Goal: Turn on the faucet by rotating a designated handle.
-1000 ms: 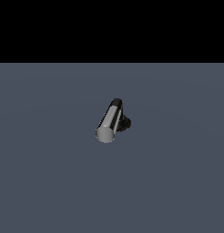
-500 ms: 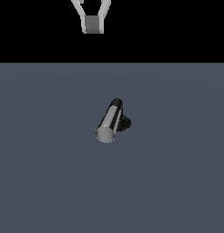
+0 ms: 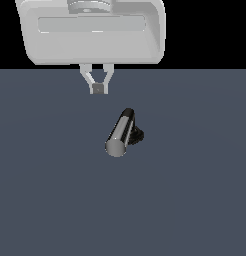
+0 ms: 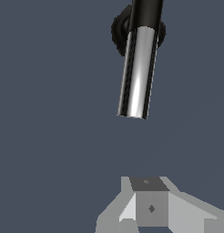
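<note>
Gripper (image 3: pixel 98 89) hangs with fingers pressed together, nothing held. Faucet (image 3: pixel 126 134) sits apart from the fingertips, untouched; its chrome handle (image 4: pixel 137 72) lies lengthwise, flat end facing the gripper.

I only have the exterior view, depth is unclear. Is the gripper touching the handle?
Observer: No. The wrist view shows bare floor between the gripper and the free end of the handle.
Operator: How is the handle lined up with the gripper?
Observer: Its free end points back toward the gripper, nearly along the camera's line.
Operator: Is the base visible?
Observer: Yes, the round black base shows on both sides of the handle's black end.
</note>
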You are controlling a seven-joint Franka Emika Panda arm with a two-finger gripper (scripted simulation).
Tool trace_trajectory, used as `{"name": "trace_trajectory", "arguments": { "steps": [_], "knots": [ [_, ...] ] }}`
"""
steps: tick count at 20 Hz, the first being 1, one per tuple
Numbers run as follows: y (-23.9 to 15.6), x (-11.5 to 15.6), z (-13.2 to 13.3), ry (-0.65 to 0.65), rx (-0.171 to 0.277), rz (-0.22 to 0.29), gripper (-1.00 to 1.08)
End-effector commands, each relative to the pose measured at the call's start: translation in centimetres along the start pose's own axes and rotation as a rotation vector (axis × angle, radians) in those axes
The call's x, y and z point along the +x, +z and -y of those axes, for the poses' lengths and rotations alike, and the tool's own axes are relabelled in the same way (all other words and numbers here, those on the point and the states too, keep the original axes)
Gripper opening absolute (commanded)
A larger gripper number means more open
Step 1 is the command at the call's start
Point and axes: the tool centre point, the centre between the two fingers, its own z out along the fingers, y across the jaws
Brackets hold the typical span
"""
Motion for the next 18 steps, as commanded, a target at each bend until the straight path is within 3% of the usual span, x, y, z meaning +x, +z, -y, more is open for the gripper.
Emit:
{"name": "trace_trajectory", "arguments": {
  "steps": [1,18],
  "knots": [
    [2.0,0.7,0.4,0.005,0.002,0.0,-1.0],
    [13.0,4.9,2.7,0.035,0.008,0.005,-1.0]
  ]
}}
